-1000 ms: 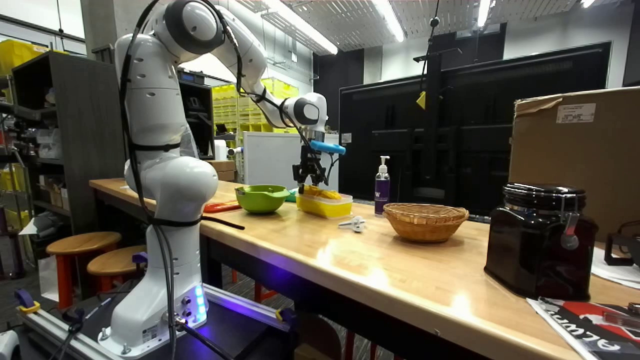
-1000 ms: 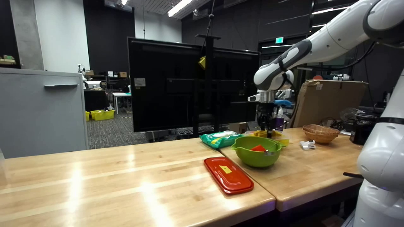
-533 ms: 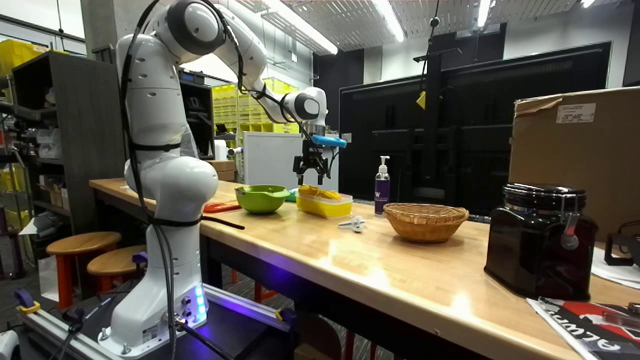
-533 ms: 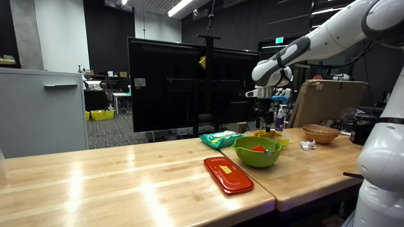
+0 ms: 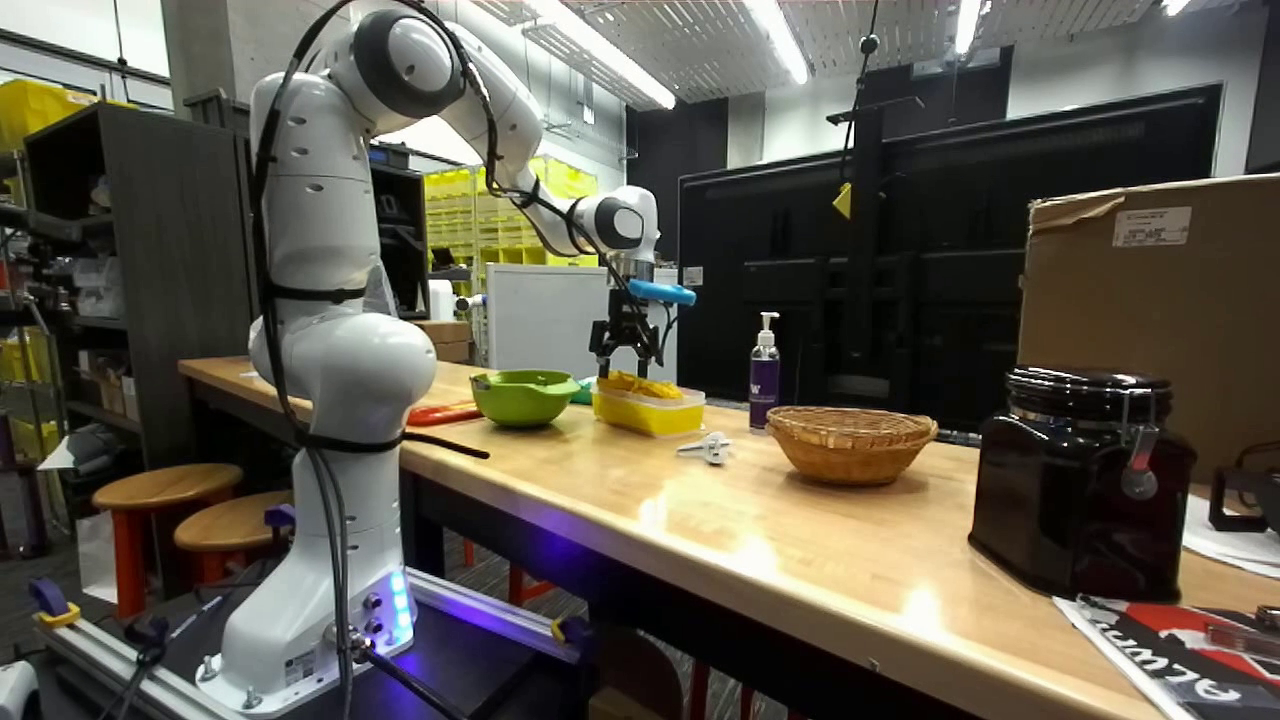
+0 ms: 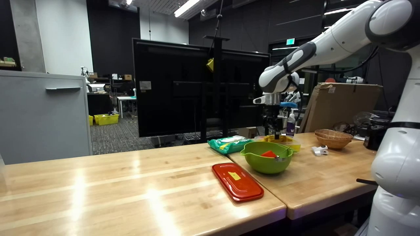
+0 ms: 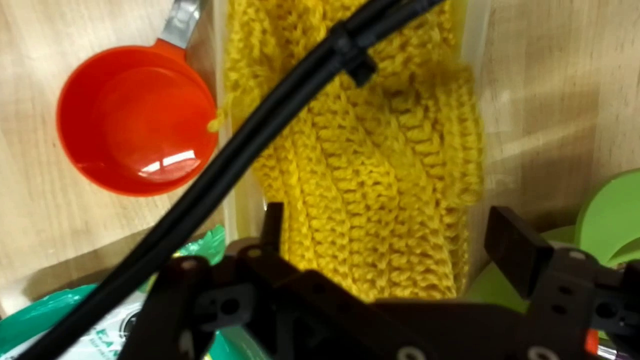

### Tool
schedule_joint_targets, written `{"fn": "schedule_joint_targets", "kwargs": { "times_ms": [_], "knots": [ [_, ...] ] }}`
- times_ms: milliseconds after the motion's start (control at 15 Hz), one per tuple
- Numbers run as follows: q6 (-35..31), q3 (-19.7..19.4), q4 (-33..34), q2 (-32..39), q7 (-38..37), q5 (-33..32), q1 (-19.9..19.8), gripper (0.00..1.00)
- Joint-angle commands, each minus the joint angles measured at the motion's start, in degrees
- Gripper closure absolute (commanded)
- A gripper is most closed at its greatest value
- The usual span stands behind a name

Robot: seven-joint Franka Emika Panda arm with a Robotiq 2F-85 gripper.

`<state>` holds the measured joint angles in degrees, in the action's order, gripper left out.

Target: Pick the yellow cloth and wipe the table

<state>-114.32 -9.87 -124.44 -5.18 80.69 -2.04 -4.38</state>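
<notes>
Low in the wrist view, the jaws are spread astride the cloth (image 7: 362,170), presumably for pinching it.

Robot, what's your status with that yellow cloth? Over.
Gripper open at the cloth. Cloth heaped in the tub, not yet gripped. Green bowl near tub, might crowd the gripper.

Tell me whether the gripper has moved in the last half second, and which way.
Yes, downward: in an exterior view, the gripper is lower and nearer the yellow container, which sits where it was.
</notes>
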Motion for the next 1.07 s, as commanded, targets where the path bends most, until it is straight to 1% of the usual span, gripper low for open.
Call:
{"fn": "schedule_joint_targets", "kwargs": {
  "times_ms": [0, 67, 200, 267, 533, 733, 1000],
  "knots": [
    [0.4, 0.1, 1.1, 1.4, 1.7, 1.3, -0.9, 0.25],
    [0.4, 0.1, 1.0, 1.6, 1.7, 1.2, -0.9, 0.27],
    [0.3, 0.1, 1.0, 1.9, 1.9, 1.1, -1.1, 0.38],
    [0.4, 0.2, 1.1, 2.0, 2.1, 1.1, -1.2, 0.48],
    [0.9, 0.3, 1.8, 1.9, 2.6, 0.9, -1.2, 0.77],
    [1.0, 0.4, 1.6, 1.3, 2.4, 0.4, -1.1, 1.0],
    [1.2, 0.5, 1.2, 0.2, 1.7, -0.3, -1.2, 0.98]
  ]
}}
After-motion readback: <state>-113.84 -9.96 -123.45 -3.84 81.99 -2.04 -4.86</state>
